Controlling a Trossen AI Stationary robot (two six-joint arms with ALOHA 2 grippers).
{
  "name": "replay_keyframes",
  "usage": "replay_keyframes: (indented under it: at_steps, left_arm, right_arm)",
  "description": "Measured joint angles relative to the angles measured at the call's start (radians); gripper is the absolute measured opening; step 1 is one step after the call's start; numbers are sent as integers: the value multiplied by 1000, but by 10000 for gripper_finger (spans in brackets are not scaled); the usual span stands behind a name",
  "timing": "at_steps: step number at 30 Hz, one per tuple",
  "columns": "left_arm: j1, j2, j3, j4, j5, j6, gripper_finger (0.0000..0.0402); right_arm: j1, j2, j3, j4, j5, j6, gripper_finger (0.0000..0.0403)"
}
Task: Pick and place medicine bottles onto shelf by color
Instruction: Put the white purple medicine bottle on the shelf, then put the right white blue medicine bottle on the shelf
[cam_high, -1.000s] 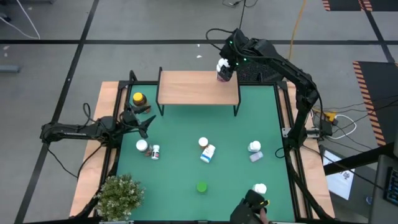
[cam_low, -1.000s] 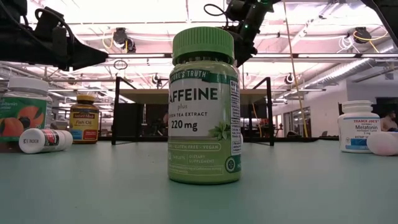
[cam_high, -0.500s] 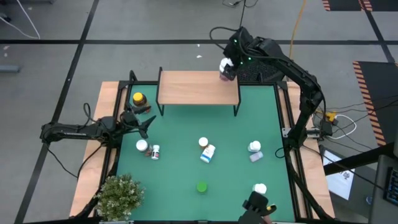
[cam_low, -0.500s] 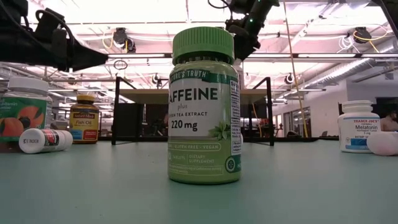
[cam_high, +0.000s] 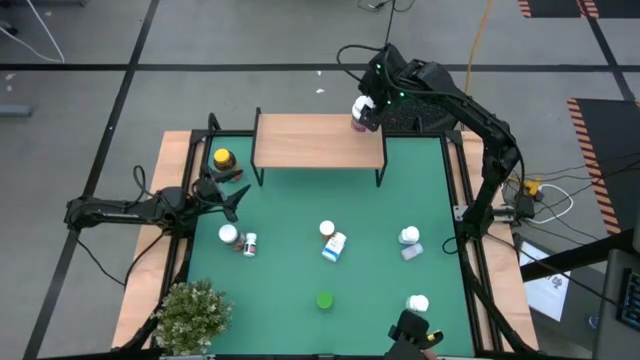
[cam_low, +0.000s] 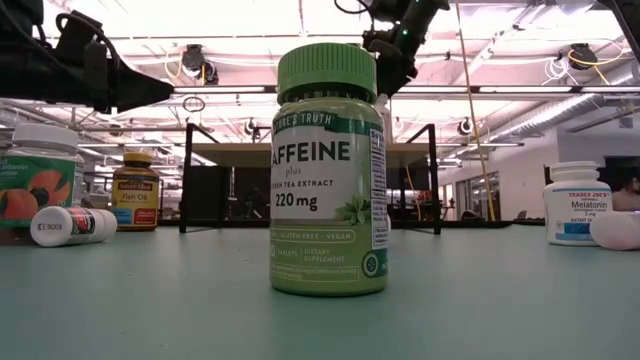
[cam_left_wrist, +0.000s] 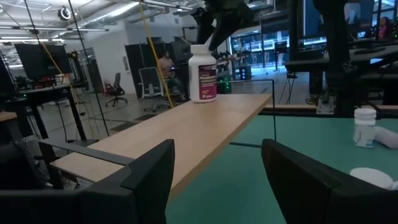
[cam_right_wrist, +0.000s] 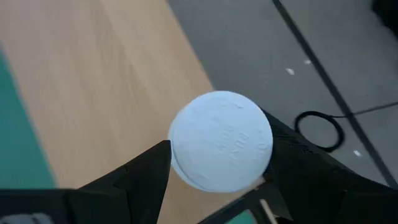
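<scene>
Our right gripper (cam_high: 366, 108) has its fingers apart around the white-capped, magenta-labelled plastic bottle (cam_left_wrist: 203, 73) standing on the light-wood shelf (cam_high: 318, 141); our left gripper (cam_high: 232, 190) waits, fingers apart.

A grey concrete floor (cam_high: 250, 40) crossed by dark taped lines is seen around the bench, with hazard-striped mats (cam_high: 600, 140) laid at the right. Overhead strip lights (cam_low: 520, 105) are lit, and office chairs (cam_left_wrist: 149, 81) are placed far off.
</scene>
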Motion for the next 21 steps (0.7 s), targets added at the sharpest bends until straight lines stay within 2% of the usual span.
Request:
replay_keyframes:
  at_steps: [7,21]
  left_arm:
    - [0,0,0,-21,0,-1,246]
    - [0,0,0,-22,-1,1,246]
  right_arm:
    - [1,-4,0,-6,-70,-4,263]
    - [0,-41,1,-2,-68,-22,263]
